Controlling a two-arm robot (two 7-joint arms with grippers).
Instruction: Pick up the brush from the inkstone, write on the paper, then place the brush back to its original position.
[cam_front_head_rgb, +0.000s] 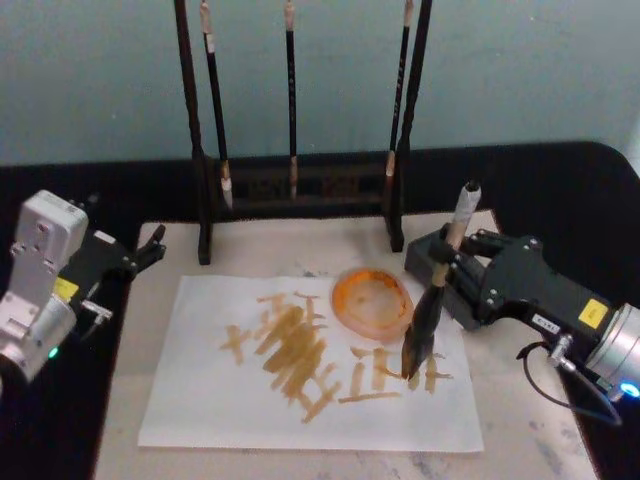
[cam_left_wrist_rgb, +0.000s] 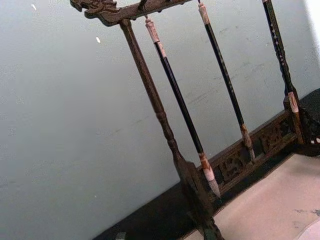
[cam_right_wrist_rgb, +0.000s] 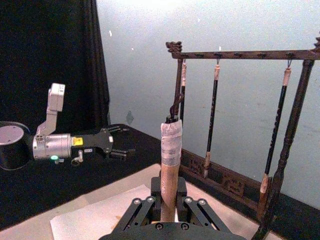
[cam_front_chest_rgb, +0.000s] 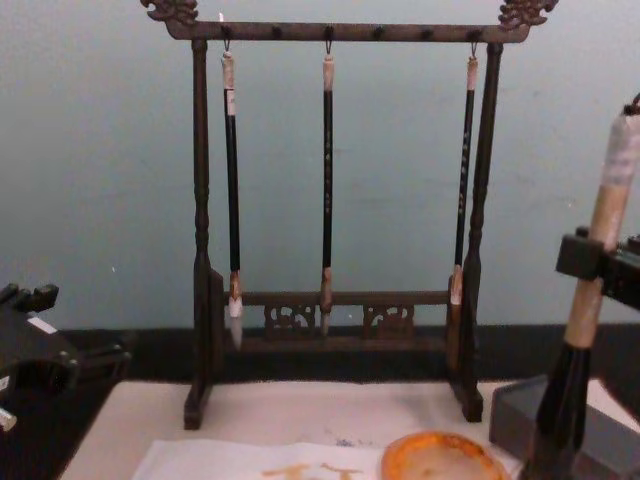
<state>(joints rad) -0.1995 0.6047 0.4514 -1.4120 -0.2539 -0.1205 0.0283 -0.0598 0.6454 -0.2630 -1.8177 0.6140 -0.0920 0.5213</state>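
The brush (cam_front_head_rgb: 437, 290) stands nearly upright, tan handle and whitish end up, in my right gripper (cam_front_head_rgb: 444, 268), which is shut on its shaft. Its dark bristle tip meets the paper (cam_front_head_rgb: 200, 400) at the right-hand orange strokes. The white paper lies on the mat with orange-yellow strokes across its middle. The inkstone (cam_front_head_rgb: 372, 300), a round orange-stained dish, rests on the paper's far edge just left of the brush. The brush handle (cam_right_wrist_rgb: 170, 155) rises from my right gripper (cam_right_wrist_rgb: 167, 212) and shows again as the brush (cam_front_chest_rgb: 600, 230) at the right edge. My left gripper (cam_front_head_rgb: 152, 245) is parked open at the mat's left.
A dark wooden rack (cam_front_head_rgb: 300, 190) with three slim hanging brushes (cam_front_chest_rgb: 327, 180) stands behind the paper. A beige felt mat (cam_front_head_rgb: 520, 420) lies under the paper on a black cloth (cam_front_head_rgb: 560, 190). A pale wall closes off the back.
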